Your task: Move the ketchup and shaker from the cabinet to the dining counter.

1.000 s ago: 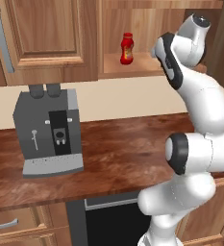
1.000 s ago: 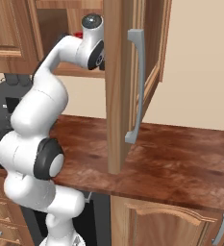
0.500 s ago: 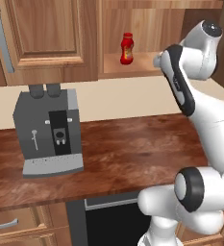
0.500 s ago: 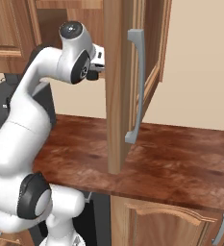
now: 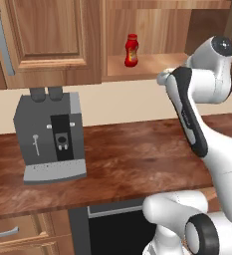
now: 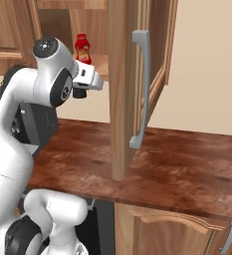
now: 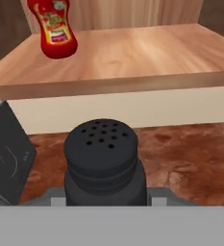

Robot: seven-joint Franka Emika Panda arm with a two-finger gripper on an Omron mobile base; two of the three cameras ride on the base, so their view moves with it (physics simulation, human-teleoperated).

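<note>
The black shaker (image 7: 103, 161) fills the bottom of the hand view, upright, with its perforated rounded top facing me. My gripper (image 6: 82, 89) is shut on it, and the shaker's body hides the fingertips. The hand (image 5: 162, 78) hangs in front of the open cabinet (image 5: 147, 69), just outside its shelf (image 7: 132, 53) and above the wall counter. The red ketchup (image 5: 131, 50) stands upright on that shelf, back left of the shaker (image 7: 53, 29) and behind the arm in the right base view (image 6: 82, 48). The dining counter is out of view.
The open cabinet door (image 6: 122, 89) with its silver bar handle (image 6: 140, 89) juts out just right of the hand. A grey coffee machine (image 5: 50, 137) stands on the left of the wall counter (image 5: 132, 159). Closed cabinet doors (image 5: 48, 40) hang above it.
The arm has drawn back out of the cabinet and carried the shaker away from the shelf toward me. The ketchup has stayed in place.
</note>
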